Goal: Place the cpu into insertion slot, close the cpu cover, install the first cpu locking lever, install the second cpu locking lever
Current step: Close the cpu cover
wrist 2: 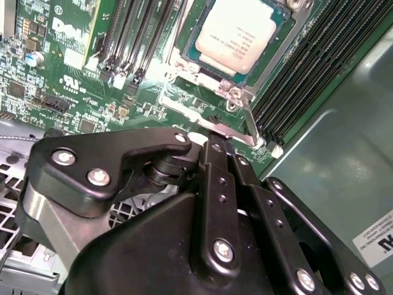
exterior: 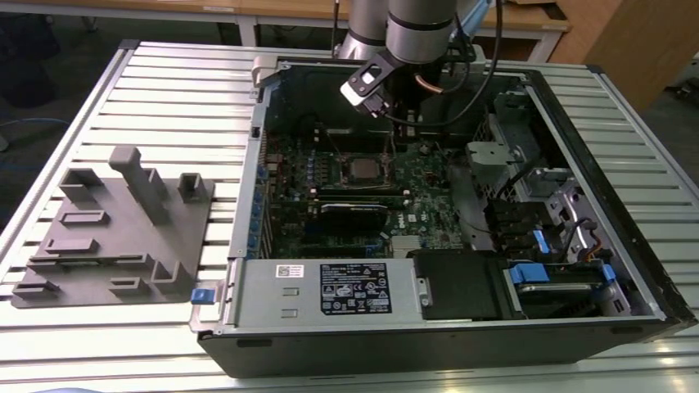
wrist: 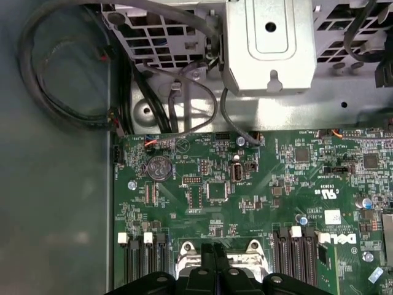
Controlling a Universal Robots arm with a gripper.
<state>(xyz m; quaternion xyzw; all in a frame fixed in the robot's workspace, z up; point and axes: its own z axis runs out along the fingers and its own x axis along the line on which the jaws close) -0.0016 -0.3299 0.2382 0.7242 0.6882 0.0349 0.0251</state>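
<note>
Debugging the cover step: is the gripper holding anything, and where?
Nothing visibly held. The gripper is shut, its tip at the free edge of the raised cpu cover.

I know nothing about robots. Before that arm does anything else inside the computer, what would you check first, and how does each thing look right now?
1. Chip lying flat in its place on the green board: ok.
2. Cover frame folded down around the chip: not yet, it is still raised.
3. End effector lined up with the cover frame: ok, its closed tip sits at the frame's free edge.
4. That lever locked under its catch: cannot tell.
5. A lever locked on the chip's other side: cannot tell.
</note>
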